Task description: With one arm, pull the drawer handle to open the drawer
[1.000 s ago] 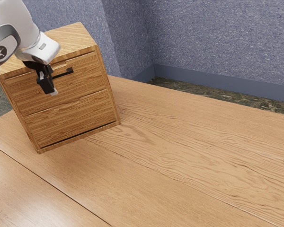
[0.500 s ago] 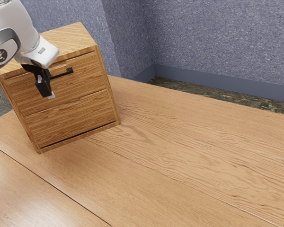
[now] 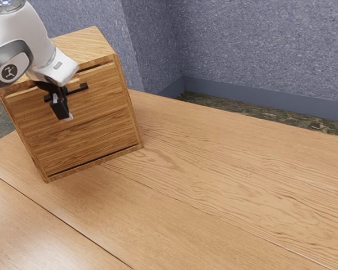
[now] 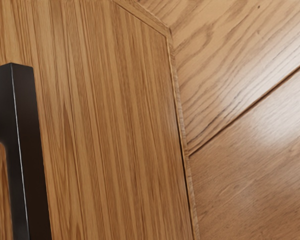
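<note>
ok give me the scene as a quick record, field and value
cabinet: wooden, stands on the table at the exterior view's left
drawer: upper front of the cabinet; dark slit along its top edge, how far open cannot be told
handle: black bar on the drawer front
gripper: at the handle, pointing down
table: wood
wall: blue-grey, behind the table

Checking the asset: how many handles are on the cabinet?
1: a black handle on the upper front of the cabinet. The arm covers part of that front, so another could be hidden.
</note>
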Robot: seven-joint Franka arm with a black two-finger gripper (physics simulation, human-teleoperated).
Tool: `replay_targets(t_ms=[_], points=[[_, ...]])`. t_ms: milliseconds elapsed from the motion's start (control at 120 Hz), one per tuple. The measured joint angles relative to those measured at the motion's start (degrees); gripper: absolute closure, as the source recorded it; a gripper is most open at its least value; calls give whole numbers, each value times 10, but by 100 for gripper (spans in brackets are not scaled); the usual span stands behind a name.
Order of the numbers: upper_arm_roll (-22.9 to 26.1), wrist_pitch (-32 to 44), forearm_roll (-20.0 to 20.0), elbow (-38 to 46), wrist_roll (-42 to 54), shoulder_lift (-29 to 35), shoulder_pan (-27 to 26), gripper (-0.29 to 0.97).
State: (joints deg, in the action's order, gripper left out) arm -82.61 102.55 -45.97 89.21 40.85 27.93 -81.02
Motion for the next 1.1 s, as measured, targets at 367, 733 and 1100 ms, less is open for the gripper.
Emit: replay_targets(t_ms=[367,733,1100], points=[[0,3,2,25,2,-35,-2,0],[7,2,30,29,3,-88,4,11],[116,1,69,64,3,-116,118,10]])
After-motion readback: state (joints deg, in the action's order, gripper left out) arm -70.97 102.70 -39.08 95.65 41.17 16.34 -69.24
